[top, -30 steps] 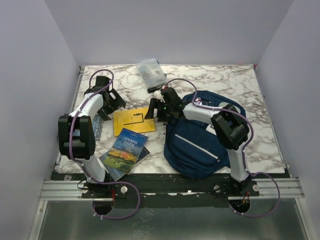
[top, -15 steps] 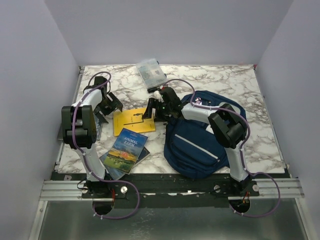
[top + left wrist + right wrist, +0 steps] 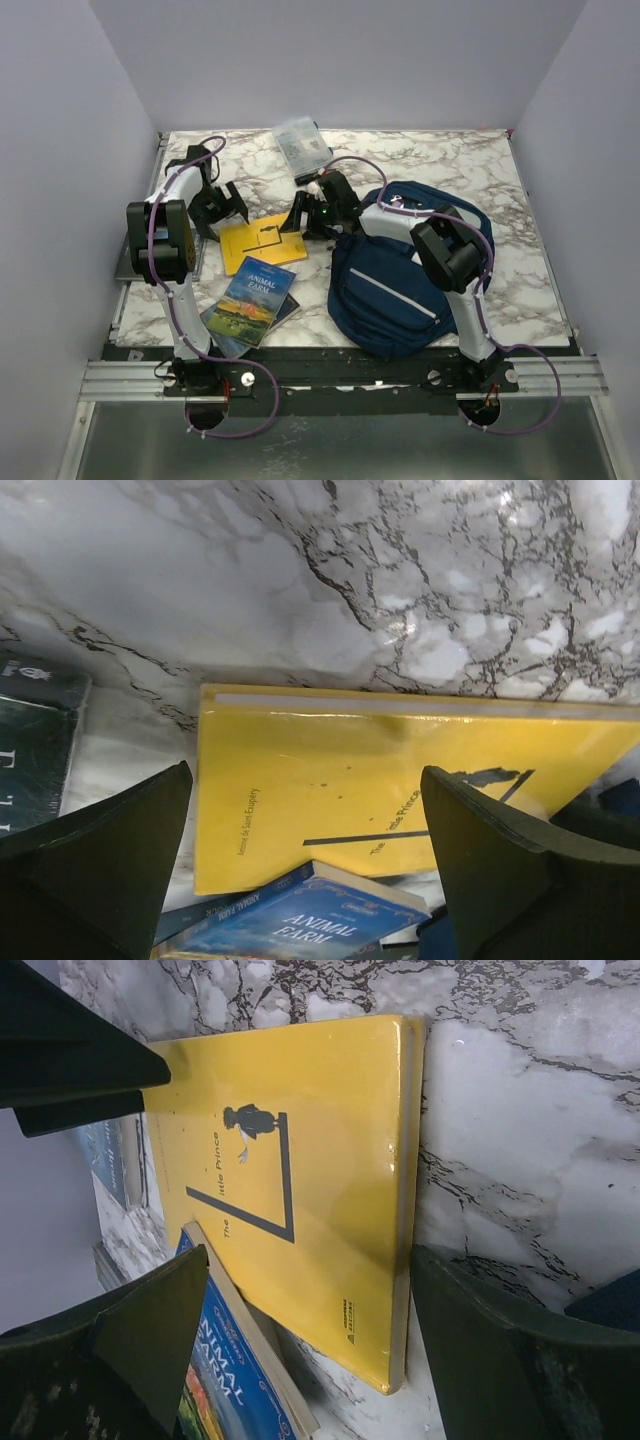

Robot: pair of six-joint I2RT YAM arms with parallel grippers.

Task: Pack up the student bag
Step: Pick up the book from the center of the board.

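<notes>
The navy student bag (image 3: pixel 400 275) lies on the right half of the table, and a corner of it shows in the right wrist view (image 3: pixel 610 1295). A yellow "The Little Prince" book (image 3: pixel 262 243) lies flat to its left. My left gripper (image 3: pixel 224 206) is open at the book's far left side, and its wrist view shows the book (image 3: pixel 400 790) between my spread fingers (image 3: pixel 100 860). My right gripper (image 3: pixel 301 218) is open at the book's right edge (image 3: pixel 405 1210), with one finger (image 3: pixel 500 1360) next to that edge. Both grippers are empty.
An "Animal Farm" book (image 3: pixel 251 294) lies on another book at the front left, overlapping the yellow book's near edge. A dark book (image 3: pixel 30 740) lies at the far left. A clear plastic pouch (image 3: pixel 302 147) sits at the back. Grey walls enclose the table.
My right gripper has moved left onto the yellow book's right edge. My left gripper has lowered at its left side. The book has turned slightly.
</notes>
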